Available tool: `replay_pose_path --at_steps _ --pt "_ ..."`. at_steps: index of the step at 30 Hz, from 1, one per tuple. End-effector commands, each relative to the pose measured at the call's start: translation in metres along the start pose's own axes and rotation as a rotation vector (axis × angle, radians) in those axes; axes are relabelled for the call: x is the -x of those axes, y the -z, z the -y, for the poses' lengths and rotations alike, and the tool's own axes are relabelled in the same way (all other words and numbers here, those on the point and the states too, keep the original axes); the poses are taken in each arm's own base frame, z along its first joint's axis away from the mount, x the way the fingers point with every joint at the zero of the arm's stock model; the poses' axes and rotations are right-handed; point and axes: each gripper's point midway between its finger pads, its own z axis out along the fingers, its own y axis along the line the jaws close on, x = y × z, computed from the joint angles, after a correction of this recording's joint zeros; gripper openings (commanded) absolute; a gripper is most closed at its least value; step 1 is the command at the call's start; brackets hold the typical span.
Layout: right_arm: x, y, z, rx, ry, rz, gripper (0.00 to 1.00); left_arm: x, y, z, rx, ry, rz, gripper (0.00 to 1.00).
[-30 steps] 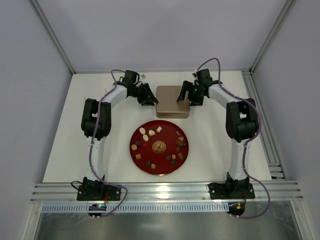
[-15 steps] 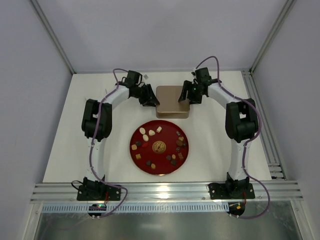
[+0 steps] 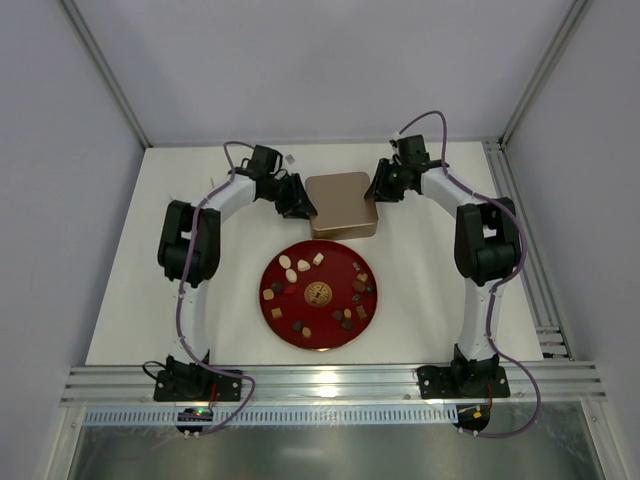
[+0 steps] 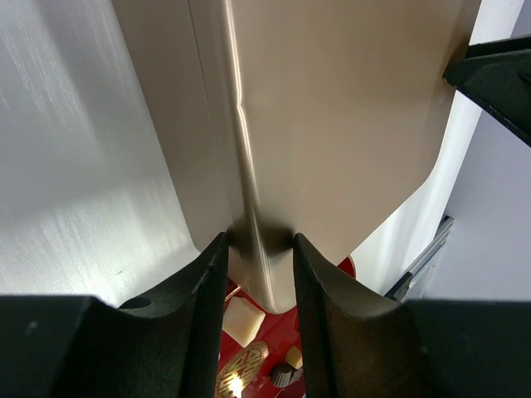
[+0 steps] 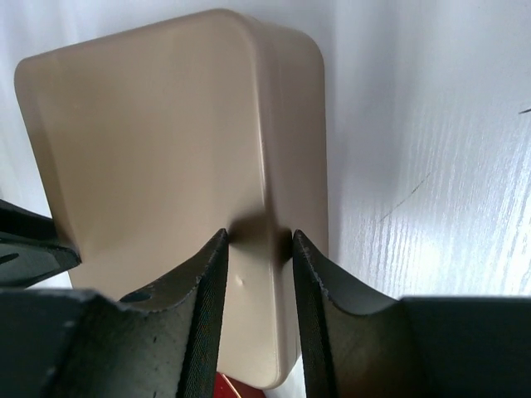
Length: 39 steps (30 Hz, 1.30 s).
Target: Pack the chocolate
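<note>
The chocolate (image 3: pixel 288 265) lies as several small brown, tan and cream pieces on a round red plate (image 3: pixel 325 270) at mid-table. Behind the plate sits a tan box (image 3: pixel 342 195); its top sits in line with its lower part. My left gripper (image 3: pixel 303 206) is shut on the box's left edge (image 4: pixel 249 166): past its front end I see the plate (image 4: pixel 273 331) and a cream square chocolate (image 4: pixel 243 319). At the opposite side, my right gripper (image 3: pixel 378 190) is shut on the box's right edge (image 5: pixel 274 149). Close up, the left gripper (image 4: pixel 259 249) and right gripper (image 5: pixel 259 245) each pinch a rim.
The white table (image 3: pixel 430 300) is walled by pale panels at the back and both sides. A metal rail (image 3: pixel 330 385) runs along the near edge with both arm bases on it. A gold emblem (image 3: pixel 318 293) marks the plate's centre.
My right gripper has closed from wide open onto the box's right edge. The whole box has turned slightly between the two grippers. The chocolates have not moved.
</note>
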Motion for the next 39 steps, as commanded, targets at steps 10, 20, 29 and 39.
replay_pose_path --at_steps 10,20,29,39 --pt "-0.032 0.012 0.008 -0.055 0.009 -0.059 0.5 -0.017 -0.008 -0.049 0.217 0.004 -0.076 0.41" --pt "0.033 0.069 -0.024 -0.005 0.042 0.138 0.72 0.043 0.035 0.008 0.156 -0.131 0.058 0.52" --pt "0.062 0.17 -0.055 0.038 0.079 0.381 0.84 0.047 0.118 0.069 0.116 -0.229 0.223 0.56" --pt "-0.008 0.298 -0.048 0.049 0.124 0.645 0.92 -0.06 0.234 0.09 0.083 -0.365 0.439 0.57"
